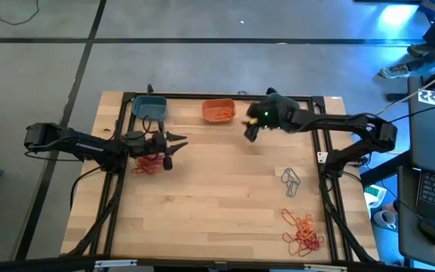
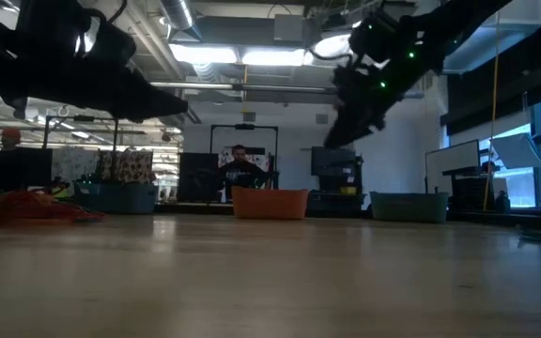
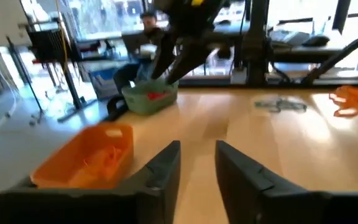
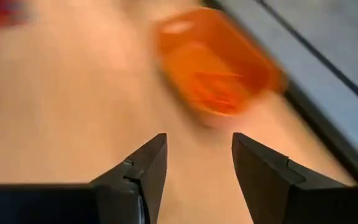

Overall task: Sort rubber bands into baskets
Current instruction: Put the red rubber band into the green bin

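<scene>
Left gripper [image 1: 178, 143]: open with a narrow gap, nothing between the fingers [image 3: 163, 168]; pointing toward the tabletop's middle, hovering over the red bands.
Left arm: reaching in from the left edge, lying low and nearly level across the tabletop [image 1: 217, 204].
Right gripper [image 1: 249, 132]: parted moderately, empty; fingers [image 4: 145, 165] aimed down and toward the orange basket, raised above the wood.
Right arm: coming from the right edge, bent at the elbow, forearm stretched along the far side toward the orange basket.
Red bands [image 1: 148, 165]: loose heap on the wood just under and beside the left gripper.
Orange basket [image 1: 218, 111]: at the far edge, centre, just beside the right gripper; orange bands inside.
Blue basket [image 1: 149, 106]: far edge, left of the orange one, near the left gripper.
Third basket [image 3: 149, 98]: teal, red bands inside; seen in the left wrist and low views, under the right arm.
Grey bands [image 1: 290, 181]: small cluster on the right side, well apart from both grippers.
Orange bands [image 1: 303, 233]: tangled heap at the near right corner.
</scene>
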